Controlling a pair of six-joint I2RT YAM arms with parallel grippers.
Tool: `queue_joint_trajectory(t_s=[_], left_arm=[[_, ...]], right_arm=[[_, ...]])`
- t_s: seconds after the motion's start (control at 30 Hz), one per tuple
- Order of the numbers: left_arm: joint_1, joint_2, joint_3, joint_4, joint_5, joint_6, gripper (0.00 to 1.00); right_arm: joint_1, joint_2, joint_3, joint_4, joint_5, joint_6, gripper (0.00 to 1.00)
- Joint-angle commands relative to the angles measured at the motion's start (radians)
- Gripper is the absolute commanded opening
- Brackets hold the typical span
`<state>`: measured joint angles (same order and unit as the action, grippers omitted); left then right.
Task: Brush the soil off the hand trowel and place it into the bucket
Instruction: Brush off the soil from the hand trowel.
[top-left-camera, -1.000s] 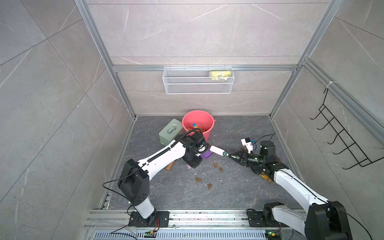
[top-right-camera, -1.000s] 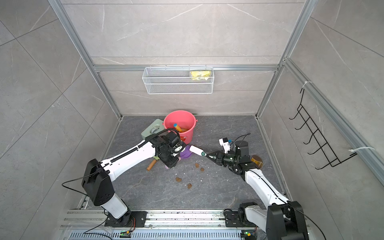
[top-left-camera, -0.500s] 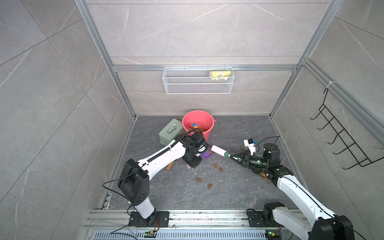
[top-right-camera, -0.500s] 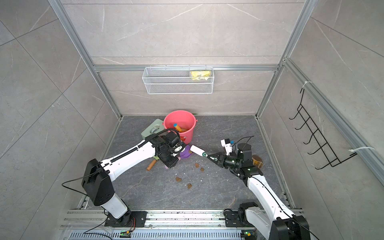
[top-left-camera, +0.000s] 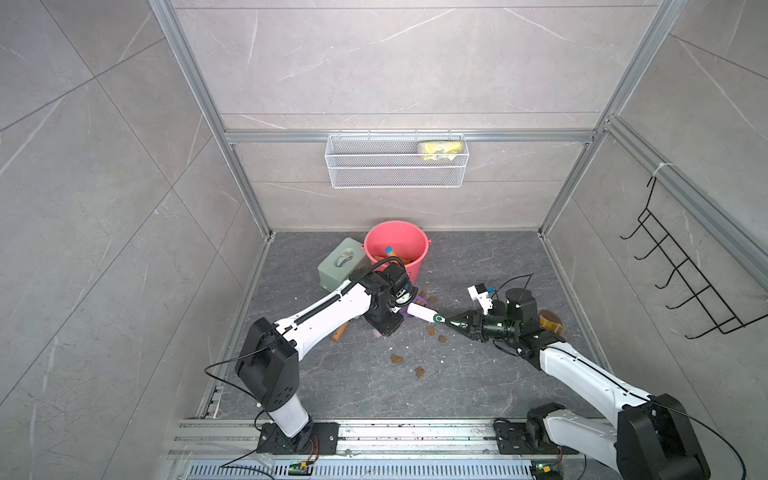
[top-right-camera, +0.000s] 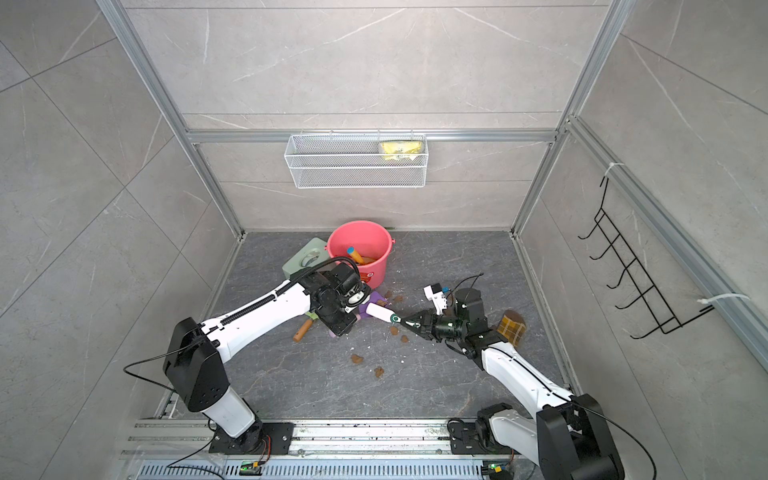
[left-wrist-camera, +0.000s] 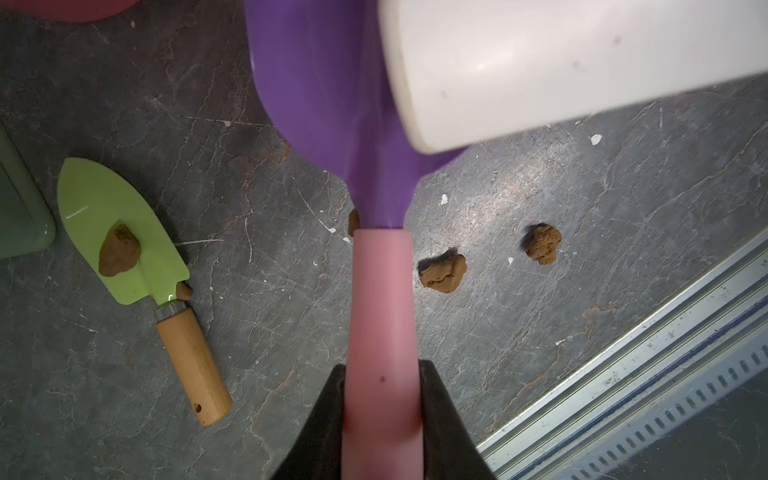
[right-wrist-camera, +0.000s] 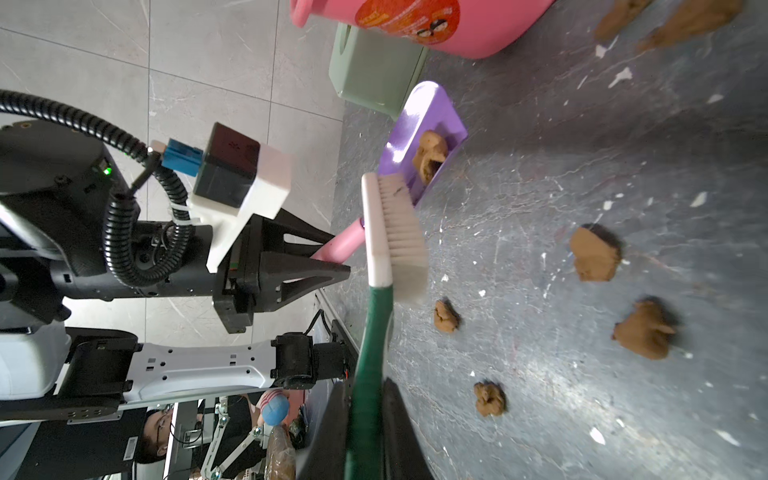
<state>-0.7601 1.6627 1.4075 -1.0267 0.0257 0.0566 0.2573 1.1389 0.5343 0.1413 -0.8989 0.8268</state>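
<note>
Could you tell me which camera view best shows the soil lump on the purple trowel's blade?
The right wrist view: the soil lump lies plainly on the purple trowel. The left wrist view shows the blade partly covered by the brush, no lump visible; both top views show it only small.

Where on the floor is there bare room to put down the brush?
Bare floor lies between the bucket and the right wall, and between the soil lumps and the front rail. It is crowded in the middle, around the purple trowel and the brush.
</note>
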Motion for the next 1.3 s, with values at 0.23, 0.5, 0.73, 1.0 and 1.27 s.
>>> queue_joint_trajectory(t_s=[0.23, 0.5, 0.73, 1.0, 1.27], left_arm=[[-0.01, -0.041, -0.02, -0.016, -0.049, 0.041, 0.0], [-0.009, -0.031, -0.013, -0.008, -0.04, 0.048, 0.0], [-0.009, -0.041, -0.015, 0.015, 0.002, 0.047, 0.0], [-0.018, -0.062, -0.042, 0.041, 0.032, 0.066, 0.0], [-0.027, -0.094, -0.074, 0.069, 0.026, 0.094, 0.0]], right_arm=[[-0.12, -0.087, 0.03, -0.106, 0.041, -0.035, 0.0], [-0.105, -0.15, 0.027, -0.085, -0.02, -0.024, 0.0], [-0.011, -0.093, -0.021, 0.024, 0.004, 0.026, 0.0], [0.076, 0.046, -0.022, 0.202, 0.031, 0.091, 0.0], [-0.044, 0.072, 0.006, 0.091, 0.059, 0.034, 0.0]])
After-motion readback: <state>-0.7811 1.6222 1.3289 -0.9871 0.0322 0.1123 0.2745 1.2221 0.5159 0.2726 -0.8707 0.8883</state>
